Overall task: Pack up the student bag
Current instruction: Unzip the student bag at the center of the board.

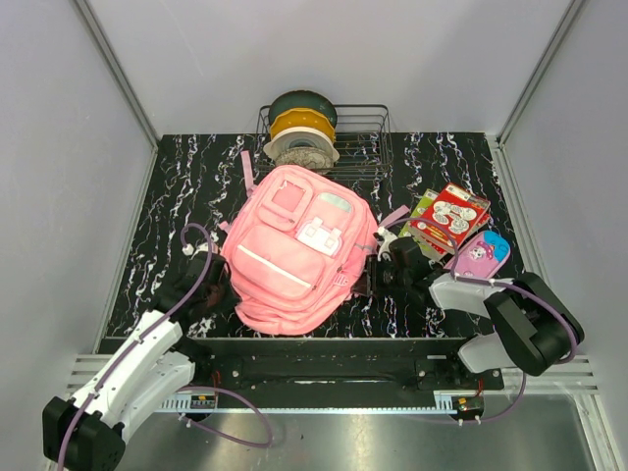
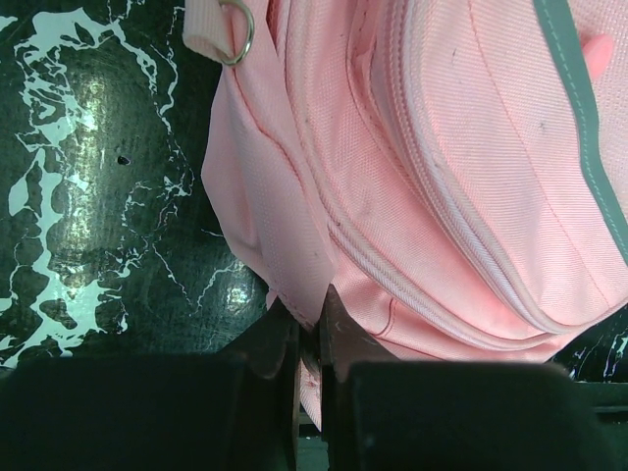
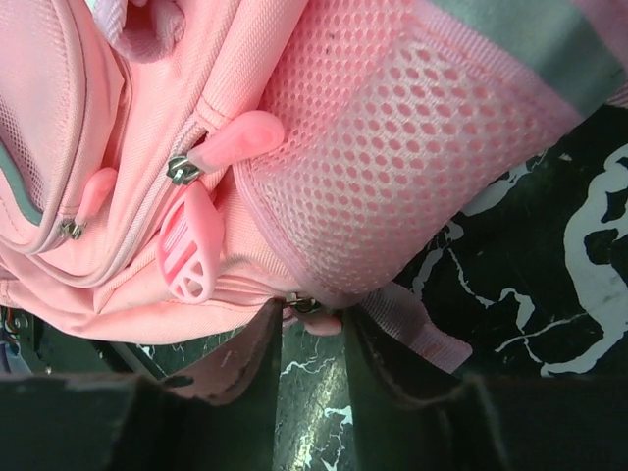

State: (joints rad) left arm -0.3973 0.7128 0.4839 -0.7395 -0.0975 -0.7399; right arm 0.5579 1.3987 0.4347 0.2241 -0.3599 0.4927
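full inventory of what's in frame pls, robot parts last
student bag: one, pink, lying front-up at the table's centre
wire basket: one, dark wire, back edge behind the bag
dishes: four, dark green, yellow, white and speckled grey-brown, stacked in the basket
books or flat boxes: two, red lying on green, right of the bag
pencil case: one, pink with a blue end, right side, just nearer than the books
table: one, black with white veining
left gripper: one, black, shut on a fold of the bag's fabric, left side
right gripper: one, black, jaws apart, a pink zip pull at the tips, bag's right side
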